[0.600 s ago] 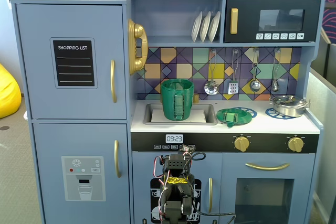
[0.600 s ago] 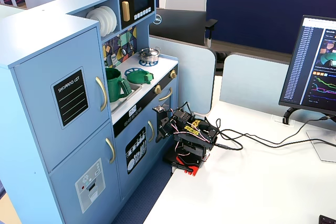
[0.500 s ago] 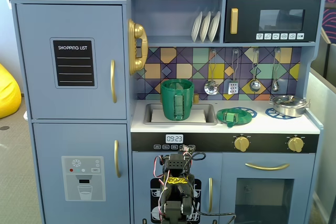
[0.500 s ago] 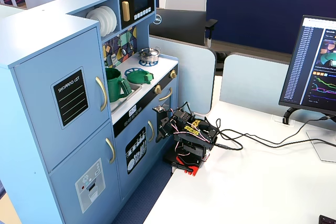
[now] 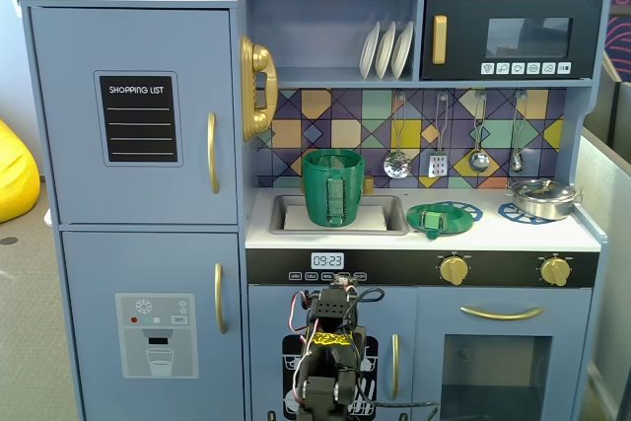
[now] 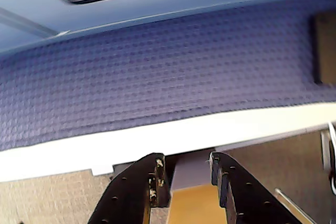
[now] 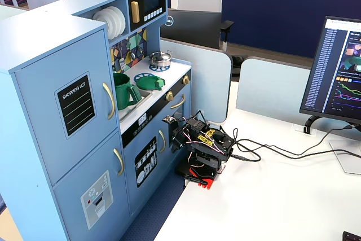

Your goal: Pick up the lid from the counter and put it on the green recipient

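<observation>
The lid [image 5: 434, 219], a flat round green disc with a knob, lies on the white counter [image 5: 493, 236] to the right of the sink, over a blue burner ring. It also shows in the other fixed view [image 7: 150, 82]. The green recipient [image 5: 333, 187], a tall ribbed pot with a handle strip, stands in the sink and has no lid on it; it also shows from the side [image 7: 123, 90]. My arm [image 7: 200, 148] is folded low on the white table, well below the counter. In the wrist view my gripper [image 6: 186, 162] is open and empty, pointing down at the table edge and blue carpet.
A shiny silver pot [image 5: 540, 197] with its lid stands on the right burner ring. Ladles and utensils [image 5: 439, 160] hang on the back wall above the counter. The counter's front panel with gold knobs [image 5: 454, 268] is behind the arm [image 5: 330, 362]. A monitor [image 7: 338, 71] and cables are on the table.
</observation>
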`<state>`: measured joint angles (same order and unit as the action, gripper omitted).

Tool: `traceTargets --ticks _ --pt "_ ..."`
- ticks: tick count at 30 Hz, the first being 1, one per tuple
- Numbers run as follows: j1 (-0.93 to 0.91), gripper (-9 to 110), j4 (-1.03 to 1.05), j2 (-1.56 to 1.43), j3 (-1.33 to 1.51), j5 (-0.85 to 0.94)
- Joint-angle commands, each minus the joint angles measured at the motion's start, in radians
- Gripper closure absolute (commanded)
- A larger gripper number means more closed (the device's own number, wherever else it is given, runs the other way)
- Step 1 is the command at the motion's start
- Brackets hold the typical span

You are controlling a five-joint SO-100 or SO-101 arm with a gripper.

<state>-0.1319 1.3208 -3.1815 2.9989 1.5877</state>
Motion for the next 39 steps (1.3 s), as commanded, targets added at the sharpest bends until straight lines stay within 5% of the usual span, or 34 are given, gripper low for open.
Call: traceTargets --ticks 1,11,15,24,39 --pt "-0.124 101 -0.179 0.044 -0.123 0.071" --pt "-0.325 101 -0.896 0.345 -0.474 0.083" --pt "-0.394 89 -1.097 0.459 -0.543 0.081" --pt "-0.528 64 -1.249 0.640 -0.620 0.051" --pt "-0.494 64 -1.359 1.017 -0.864 0.052"
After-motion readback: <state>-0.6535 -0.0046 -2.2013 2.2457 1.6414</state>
